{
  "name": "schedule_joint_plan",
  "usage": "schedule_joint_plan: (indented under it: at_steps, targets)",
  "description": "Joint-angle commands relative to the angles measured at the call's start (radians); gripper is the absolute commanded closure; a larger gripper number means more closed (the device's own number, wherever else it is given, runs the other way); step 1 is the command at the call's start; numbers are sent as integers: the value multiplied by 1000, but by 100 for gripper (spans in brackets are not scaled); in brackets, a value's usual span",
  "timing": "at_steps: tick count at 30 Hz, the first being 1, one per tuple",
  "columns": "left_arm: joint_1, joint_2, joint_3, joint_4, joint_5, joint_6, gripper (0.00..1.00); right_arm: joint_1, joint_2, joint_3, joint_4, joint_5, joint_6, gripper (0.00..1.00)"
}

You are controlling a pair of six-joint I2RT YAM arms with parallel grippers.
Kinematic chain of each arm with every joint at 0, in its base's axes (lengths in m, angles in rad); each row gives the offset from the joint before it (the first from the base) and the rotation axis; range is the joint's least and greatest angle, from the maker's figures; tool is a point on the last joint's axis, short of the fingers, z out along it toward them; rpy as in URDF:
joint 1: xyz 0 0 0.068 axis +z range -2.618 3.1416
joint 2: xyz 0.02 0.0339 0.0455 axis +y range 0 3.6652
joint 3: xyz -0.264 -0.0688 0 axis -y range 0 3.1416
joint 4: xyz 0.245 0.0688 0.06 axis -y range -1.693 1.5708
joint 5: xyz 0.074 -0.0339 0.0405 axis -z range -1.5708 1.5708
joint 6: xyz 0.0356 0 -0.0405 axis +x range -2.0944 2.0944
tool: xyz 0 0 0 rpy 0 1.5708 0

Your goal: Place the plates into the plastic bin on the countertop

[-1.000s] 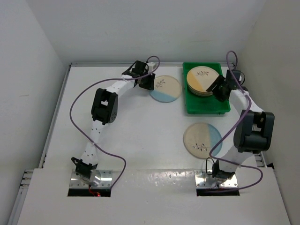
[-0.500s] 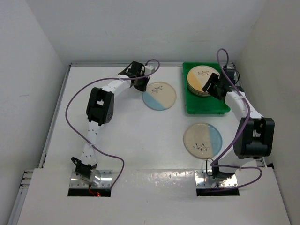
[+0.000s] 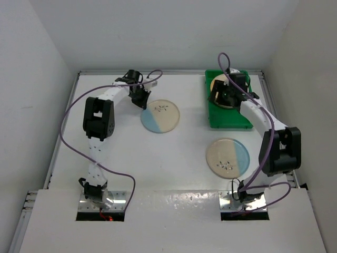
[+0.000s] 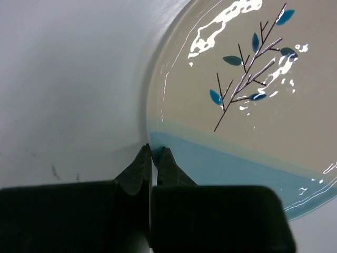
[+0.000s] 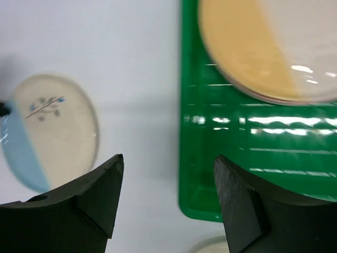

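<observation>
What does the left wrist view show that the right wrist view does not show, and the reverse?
Only the left wrist view: the left tool shut on the rim of the blue plate, and the sprig in sharp detail. Only the right wrist view: the green bin, the yellow plate inside it, and the open right tool. Both: the blue plate lying on the white countertop.
</observation>
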Motion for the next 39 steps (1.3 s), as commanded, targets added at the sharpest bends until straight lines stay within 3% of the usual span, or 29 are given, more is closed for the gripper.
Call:
schedule_joint_plan:
  at_steps: [1, 3, 7, 14, 19, 21, 22, 23, 25, 26, 27, 31, 33, 34, 36, 39]
  targets:
    - [-42, 95, -28, -159, 93, 28, 100, 38, 53, 65, 21, -206, -105, 31]
    - [-33, 23, -5, -159, 180, 101, 100, 87, 125, 149, -43, -418, -213, 28]
    - [-42, -118, -15, -128, 239, 211, 100, 183, 259, 263, -192, -465, -313, 23]
    - [-71, -260, -63, -128, 246, 283, 100, 204, 523, 395, -103, -619, -171, 17]
    - [-81, -281, -101, -110, 246, 283, 100, 208, 589, 354, 1, -715, -100, 18]
    - [-81, -281, -113, -98, 246, 274, 100, 213, 587, 300, 30, -750, -85, 26]
    - [-81, -281, -113, -98, 246, 274, 100, 210, 581, 282, 79, -767, -74, 34]
    - [-81, -281, -113, -84, 246, 263, 100, 213, 574, 269, 93, -790, -54, 57]
    - [-81, -281, -113, -70, 225, 252, 100, 213, 557, 216, 156, -880, -10, 76]
    - [-81, -272, -113, -61, 225, 243, 100, 211, 537, 206, 176, -912, 7, 91]
    - [-81, -272, -113, -61, 225, 243, 100, 207, 514, 159, 190, -928, 45, 98]
    - [-69, -263, -90, -52, 181, 203, 99, 167, 439, 84, 360, -945, 145, 100]
    - [-43, -263, -48, -52, 170, 176, 80, 127, 390, 68, 415, -945, 206, 100]
    - [-30, -263, -37, -52, 170, 151, 62, 115, 379, 59, 440, -946, 261, 100]
    - [-6, -263, -8, -52, 170, 131, 53, 51, 328, 48, 561, -945, 351, 100]
    - [36, -289, 2, -32, 180, 110, 51, -31, 269, -16, 785, -896, 533, 100]
